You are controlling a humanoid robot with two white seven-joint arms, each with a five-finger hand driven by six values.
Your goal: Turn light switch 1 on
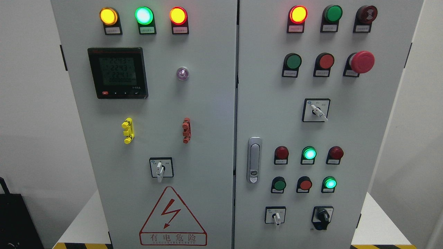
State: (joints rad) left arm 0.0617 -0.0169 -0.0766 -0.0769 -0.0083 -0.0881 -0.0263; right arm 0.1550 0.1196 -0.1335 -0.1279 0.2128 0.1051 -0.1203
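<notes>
Cabinet: standing upright, showing two grey doors and filling the view.
Meter: glowing on the cabinet's left door, under three lit lamps.
Warning triangle: sitting at the cabinet's lower left, below a white rotary switch.
Door handle: sitting on the cabinet's right door, just beside the centre seam.
Red mushroom button: projecting at the cabinet's upper right.
Black rotary switch: sitting at the cabinet's lower right.

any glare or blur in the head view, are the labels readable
Head view: sharp overall; the lit lamps bloom, the green lamp nearly white at its centre; the small labels under the lamps are too small to read; the meter digits look faint; the warning sign is crisp.
</notes>
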